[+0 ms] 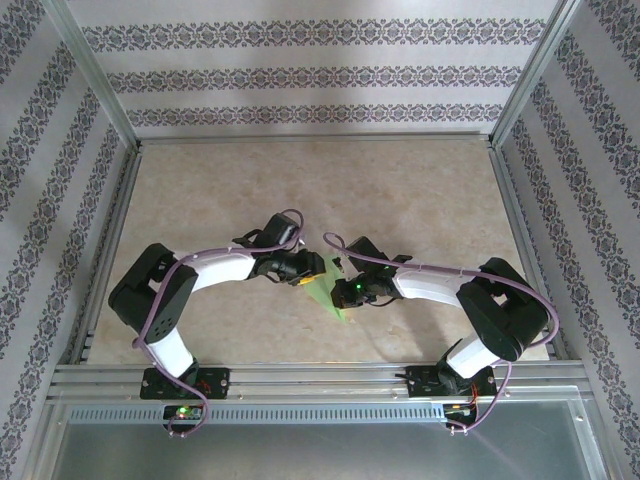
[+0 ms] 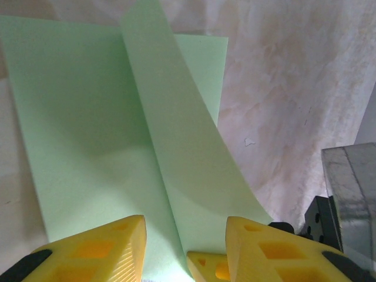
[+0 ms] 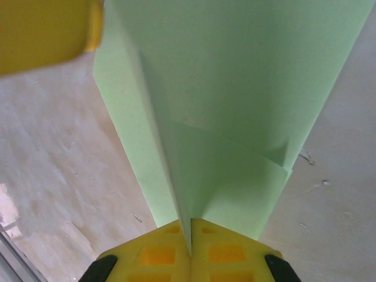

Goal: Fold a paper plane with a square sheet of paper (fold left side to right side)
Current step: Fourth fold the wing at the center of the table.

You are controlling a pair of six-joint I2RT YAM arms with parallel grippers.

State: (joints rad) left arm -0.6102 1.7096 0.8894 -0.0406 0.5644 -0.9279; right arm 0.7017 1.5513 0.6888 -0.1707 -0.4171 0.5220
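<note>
- Clamping right fingers (image 3: 161, 255) together on a raised crease of the square sheet of paper (image 3: 235, 88).
- Holding left fingers (image 2: 111, 247) apart, with a curved flap of the sheet rising between them.
- Lying partly folded on the table (image 1: 400, 190), toward its near middle, between both sets of fingers.
- Standing up along one long strip, spreading flat elsewhere.

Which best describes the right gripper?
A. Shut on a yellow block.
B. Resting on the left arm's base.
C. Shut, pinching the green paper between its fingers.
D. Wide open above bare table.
C: in the right wrist view the right gripper has its yellow fingers pressed together, with the green paper caught in the seam between them.
</note>
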